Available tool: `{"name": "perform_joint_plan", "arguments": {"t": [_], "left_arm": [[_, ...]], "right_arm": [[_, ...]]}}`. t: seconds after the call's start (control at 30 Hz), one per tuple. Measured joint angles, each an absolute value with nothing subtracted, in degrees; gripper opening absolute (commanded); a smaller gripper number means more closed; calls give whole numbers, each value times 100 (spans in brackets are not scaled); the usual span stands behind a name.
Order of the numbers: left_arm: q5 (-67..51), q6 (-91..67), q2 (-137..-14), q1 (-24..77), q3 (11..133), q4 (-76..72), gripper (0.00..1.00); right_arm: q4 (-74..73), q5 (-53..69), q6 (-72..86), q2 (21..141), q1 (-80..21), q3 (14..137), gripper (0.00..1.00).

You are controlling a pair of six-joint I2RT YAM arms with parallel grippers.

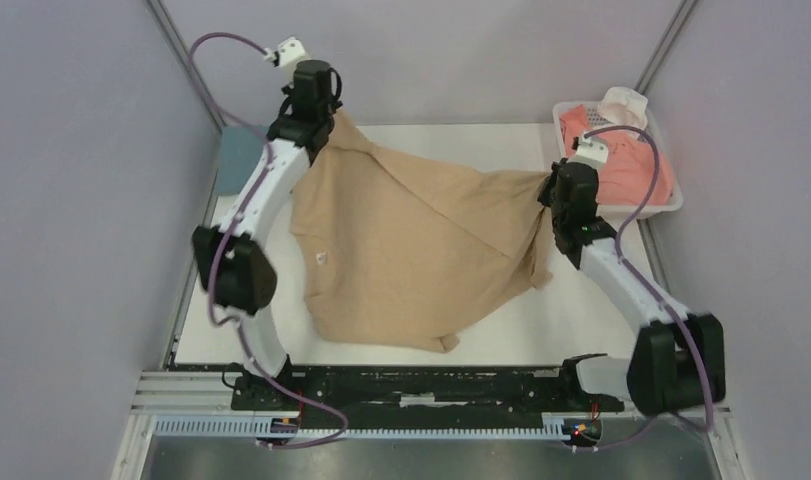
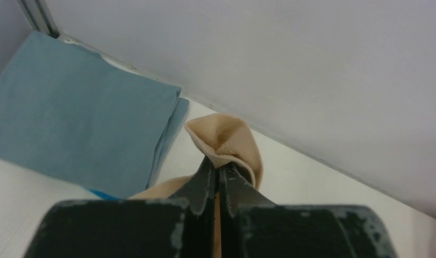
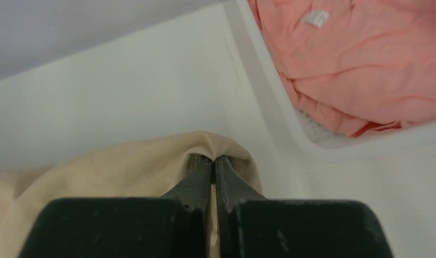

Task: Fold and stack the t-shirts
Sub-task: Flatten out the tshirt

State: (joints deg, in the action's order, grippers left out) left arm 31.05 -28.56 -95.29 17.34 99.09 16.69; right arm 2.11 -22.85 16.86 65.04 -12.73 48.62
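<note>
The tan t-shirt hangs stretched between both grippers over the middle of the table, its lower part draped on the surface. My left gripper is shut on a corner of the tan shirt at the far left. My right gripper is shut on the opposite edge of the tan shirt at the right. A folded grey-blue t-shirt lies at the far left corner, partly hidden in the top view. A salmon-pink t-shirt lies in the basket; it also shows in the right wrist view.
The white perforated basket stands at the far right corner, its rim close to my right gripper. A pale cloth hangs on its far rim. Grey walls enclose the table on three sides.
</note>
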Motion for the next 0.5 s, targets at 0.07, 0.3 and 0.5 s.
{"name": "perform_joint_plan", "arguments": {"t": [0.07, 0.3, 0.5], "left_arm": [[3059, -2742, -11037, 1594, 10940, 1769, 2], [2808, -2475, -13592, 1420, 12838, 2274, 2], [2694, -2434, -12691, 1411, 11966, 1898, 2]], "right_arm": [[561, -2038, 1743, 7522, -915, 4890, 0], [1535, -1103, 1557, 9319, -600, 5234, 0], [2279, -751, 1490, 9021, -534, 5465, 0]]}}
